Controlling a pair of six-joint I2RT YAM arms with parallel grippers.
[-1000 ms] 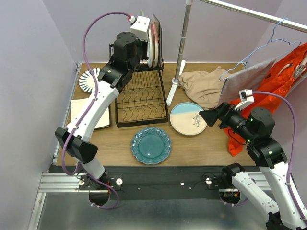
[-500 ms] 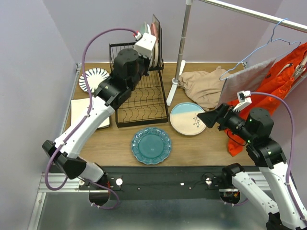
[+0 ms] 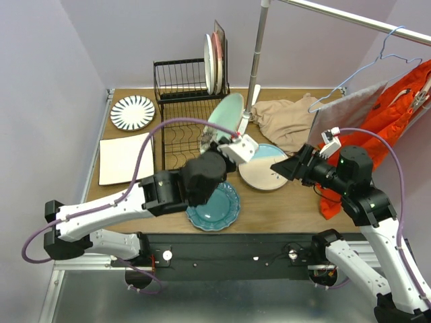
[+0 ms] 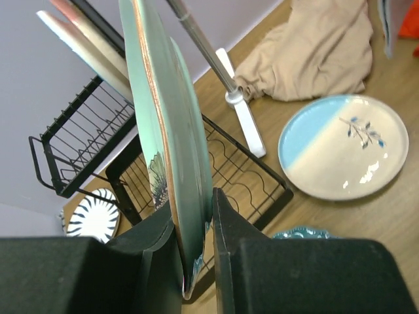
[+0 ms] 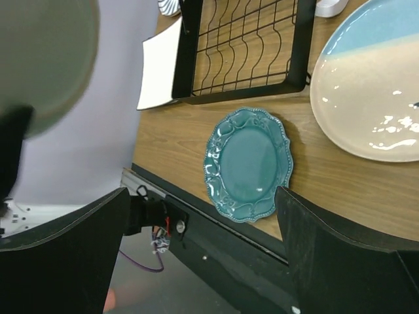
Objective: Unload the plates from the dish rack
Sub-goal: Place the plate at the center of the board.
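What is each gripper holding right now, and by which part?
The left gripper pinches the pale green plate at its rim, one finger on each face. The right gripper is open and holds nothing.

Green floral plate (image 4: 173,131) upright beside rack (image 3: 176,74); two plates (image 3: 212,54) slotted.

top: overhead, wide | left wrist: close, toward dish rack (image 4: 88,134) | right wrist: close, downward | shared: teal plate (image 5: 247,163) (image 3: 225,208)

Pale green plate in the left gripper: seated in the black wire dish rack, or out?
Out. The pale green plate stands on edge, pinched by the left gripper, held clear of the slots of the black wire dish rack.
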